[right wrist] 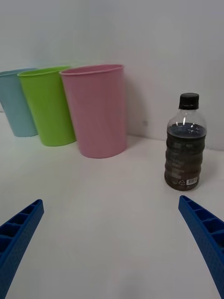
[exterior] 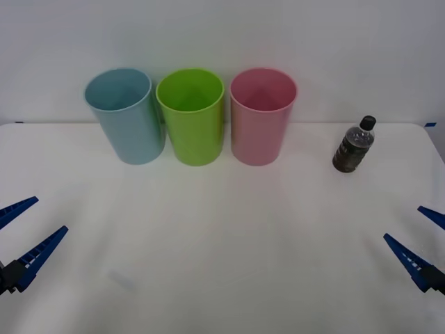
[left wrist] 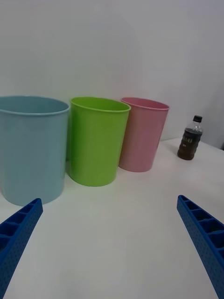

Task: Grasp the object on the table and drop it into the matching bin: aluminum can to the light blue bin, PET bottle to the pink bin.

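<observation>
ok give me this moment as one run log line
stage: pre-grasp | PET bottle: upright on table, right of pink bin | left gripper: open, low left | right gripper: open, low right

Blue ribbed claw fingers [exterior: 33, 250]; black mounts

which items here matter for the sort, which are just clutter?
Task items:
PET bottle, upright on the table
pink bin, its target
light blue bin, for cans
right gripper, open, nearest the bottle
left gripper, open, idle

Not needed:
lime green bin, between the other two
</observation>
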